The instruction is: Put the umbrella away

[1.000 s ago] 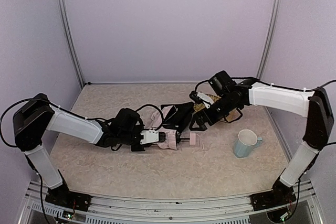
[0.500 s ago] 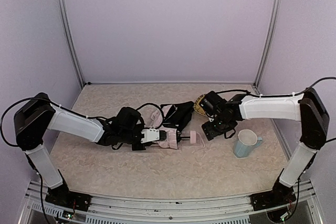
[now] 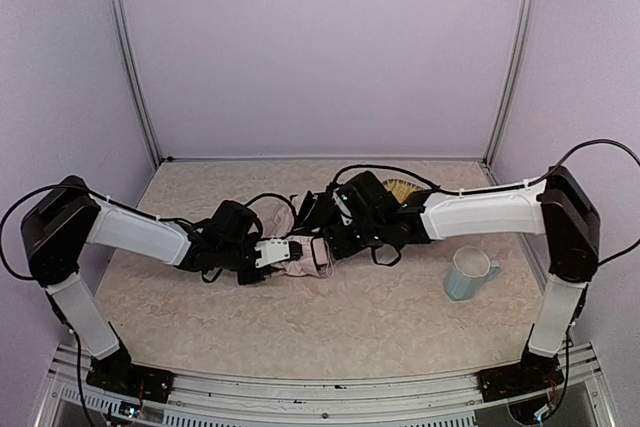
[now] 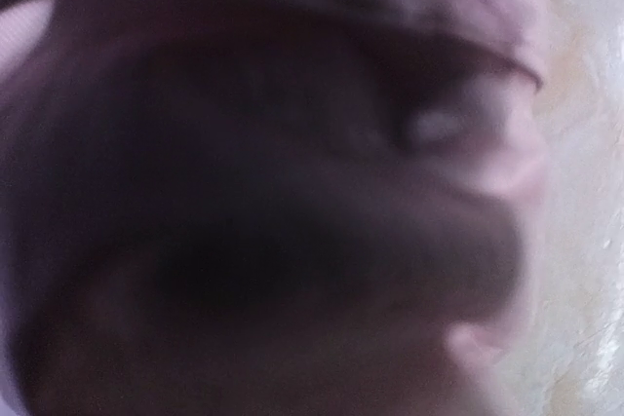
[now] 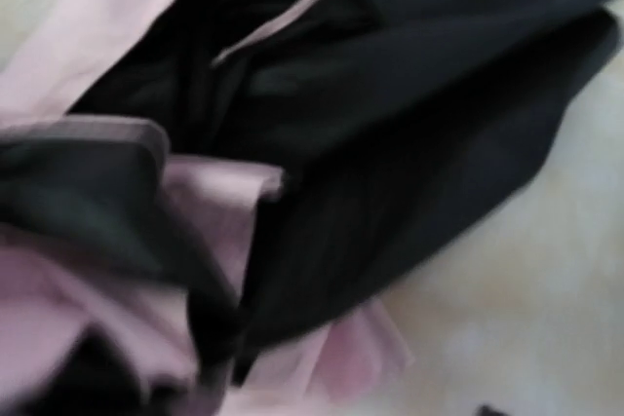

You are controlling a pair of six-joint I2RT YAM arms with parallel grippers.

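The umbrella [image 3: 303, 266] lies half collapsed in the middle of the table, a pale pink bundle with black lining [image 3: 316, 211] spilling behind it. Its shaft and handle are hidden. My left gripper [image 3: 283, 250] comes in from the left with its white fingers clamped on the pink bundle. My right gripper [image 3: 342, 230] is pressed low against the umbrella's right end, its fingers hidden among the black fabric. The left wrist view is filled by blurred pink and dark fabric [image 4: 468, 163]. The right wrist view shows black lining [image 5: 409, 114] and pink folds [image 5: 219, 207], with no fingers visible.
A pale blue mug [image 3: 467, 273] stands to the right of the umbrella. The edge of a woven bamboo tray [image 3: 403, 188] shows behind my right forearm. Purple walls with metal posts [image 3: 135, 67] enclose the speckled table [image 3: 330, 332].
My right arm swung left and down from near the tray onto the umbrella's handle end, which is now covered. The left gripper and pink bundle shifted slightly left and back.
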